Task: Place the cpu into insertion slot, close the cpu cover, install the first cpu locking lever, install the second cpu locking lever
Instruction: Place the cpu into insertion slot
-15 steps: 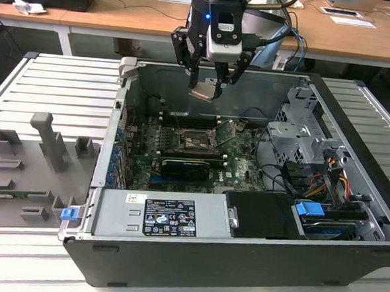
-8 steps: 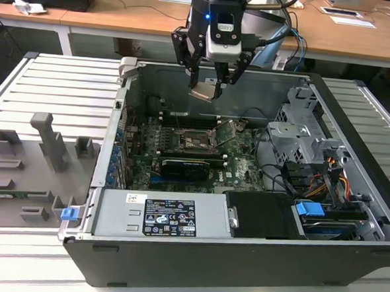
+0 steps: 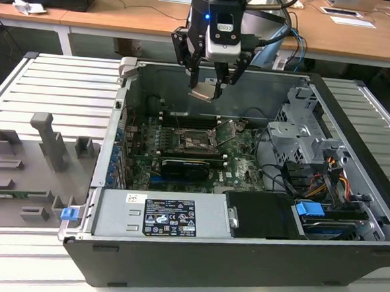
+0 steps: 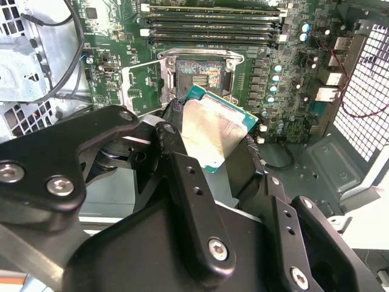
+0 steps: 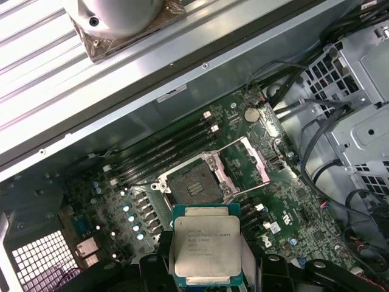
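My gripper [image 3: 206, 87] hangs above the open computer case, shut on the cpu [image 3: 205, 92] by its edges. The cpu [image 5: 206, 246] is a flat square chip with a pale metal top, held between black fingers [image 4: 173, 131] in both wrist views and tilted a little in the exterior view. Below it on the green motherboard lies the insertion slot [image 3: 194, 140], a black-framed square socket [image 5: 193, 185] with a dark centre, uncovered. The cpu cover [image 5: 246, 163], a thin silver frame, stands flipped open beside the slot [image 4: 200, 72]. The cpu [image 4: 216, 131] is well above the slot, not touching it.
Long black memory slots [image 4: 213, 27] run beside the socket. A long black card [image 3: 187, 165] lies in front of it. The drive cage [image 3: 302, 129] and cables [image 3: 312, 183] fill the exterior view's right, the power supply [image 3: 167, 217] the front. A grey fixture tray [image 3: 28, 169] sits outside, left.
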`<state>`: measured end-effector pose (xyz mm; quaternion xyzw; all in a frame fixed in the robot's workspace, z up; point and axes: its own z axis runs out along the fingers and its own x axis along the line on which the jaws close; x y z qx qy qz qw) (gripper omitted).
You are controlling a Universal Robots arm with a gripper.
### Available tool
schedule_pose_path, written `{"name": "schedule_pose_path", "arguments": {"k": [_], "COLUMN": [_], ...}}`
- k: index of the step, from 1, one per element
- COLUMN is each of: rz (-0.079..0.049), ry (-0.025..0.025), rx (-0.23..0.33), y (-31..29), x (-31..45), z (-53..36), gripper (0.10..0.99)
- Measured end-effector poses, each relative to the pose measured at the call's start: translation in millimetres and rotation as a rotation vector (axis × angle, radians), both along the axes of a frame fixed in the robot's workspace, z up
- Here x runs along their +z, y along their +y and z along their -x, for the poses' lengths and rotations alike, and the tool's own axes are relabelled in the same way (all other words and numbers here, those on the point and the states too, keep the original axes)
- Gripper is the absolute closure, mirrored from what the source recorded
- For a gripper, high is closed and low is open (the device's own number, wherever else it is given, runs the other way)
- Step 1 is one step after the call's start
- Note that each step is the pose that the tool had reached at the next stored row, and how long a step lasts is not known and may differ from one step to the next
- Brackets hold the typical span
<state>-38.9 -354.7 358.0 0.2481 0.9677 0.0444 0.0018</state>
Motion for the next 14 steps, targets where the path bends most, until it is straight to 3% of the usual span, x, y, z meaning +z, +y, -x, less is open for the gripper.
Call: {"name": "schedule_pose_path", "arguments": {"k": [14], "rz": [0.0], "ry": [0.0], "rx": [-0.016], "y": [0.0], "x": [-0.4], "z": [0.0], "gripper": [0.561]}}
